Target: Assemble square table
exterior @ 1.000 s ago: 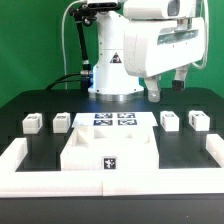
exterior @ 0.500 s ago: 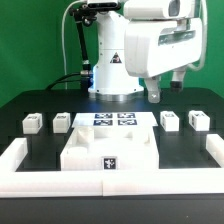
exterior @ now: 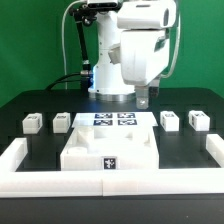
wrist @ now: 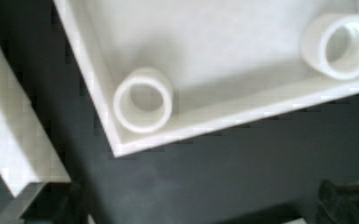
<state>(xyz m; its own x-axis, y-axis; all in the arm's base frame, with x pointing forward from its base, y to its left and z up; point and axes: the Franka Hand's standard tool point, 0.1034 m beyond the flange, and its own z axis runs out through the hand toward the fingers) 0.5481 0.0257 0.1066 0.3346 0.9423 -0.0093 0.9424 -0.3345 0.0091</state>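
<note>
Robot arm's gripper (exterior: 143, 98) hangs above the black table (exterior: 40, 105) behind the marker board (exterior: 113, 119), jaws spread wide and nothing between them. The square tabletop (exterior: 108, 148) lies flat at front centre, within the white rail (exterior: 18, 160), a tag showing on its near edge. The first leg (exterior: 32, 123) and second leg (exterior: 62, 121) sit to the exterior view's left of the marker board, the third leg (exterior: 169, 120) and fourth leg (exterior: 197, 120) to its right, all well apart from the gripper. The wrist camera looks down on one corner of the tabletop (wrist: 211, 50), where a round corner hole (wrist: 144, 100) and a second hole (wrist: 345, 45) show.
</note>
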